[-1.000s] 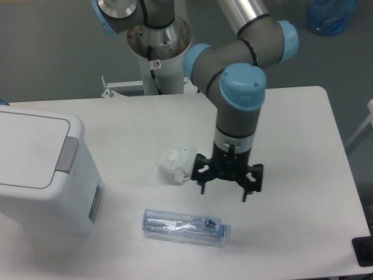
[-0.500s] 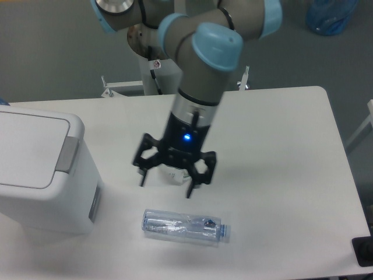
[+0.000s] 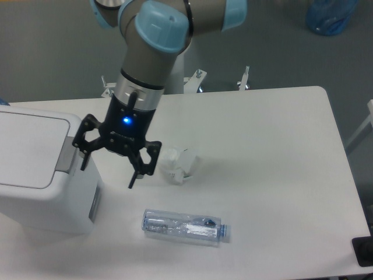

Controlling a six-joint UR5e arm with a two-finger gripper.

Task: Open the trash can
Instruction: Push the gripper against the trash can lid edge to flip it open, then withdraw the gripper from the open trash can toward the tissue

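My gripper (image 3: 109,174) hangs just beside the right edge of the trash can (image 3: 44,175), fingers spread wide and holding nothing. The trash can fills the left end of the table (image 3: 280,151), its flat lid (image 3: 26,150) shut, with the grey latch tab (image 3: 67,154) on the lid's right edge, nearest to me. One fingertip (image 3: 83,165) looks to be just over that tab, though from this angle I cannot tell whether it touches; the other finger (image 3: 135,177) is off the bin, over the table.

I judge the step in hand to be getting onto the latch tab. To do it well, I should settle one fingertip squarely on the tab, not on the lid surface beside it, and press straight down instead of dragging sideways, since the bin might slide. The crumpled white paper (image 3: 178,164) lies just right of the trash can, beyond my gripper, and the clear plastic bottle (image 3: 183,227) nearer the front edge; both are clear of my path.
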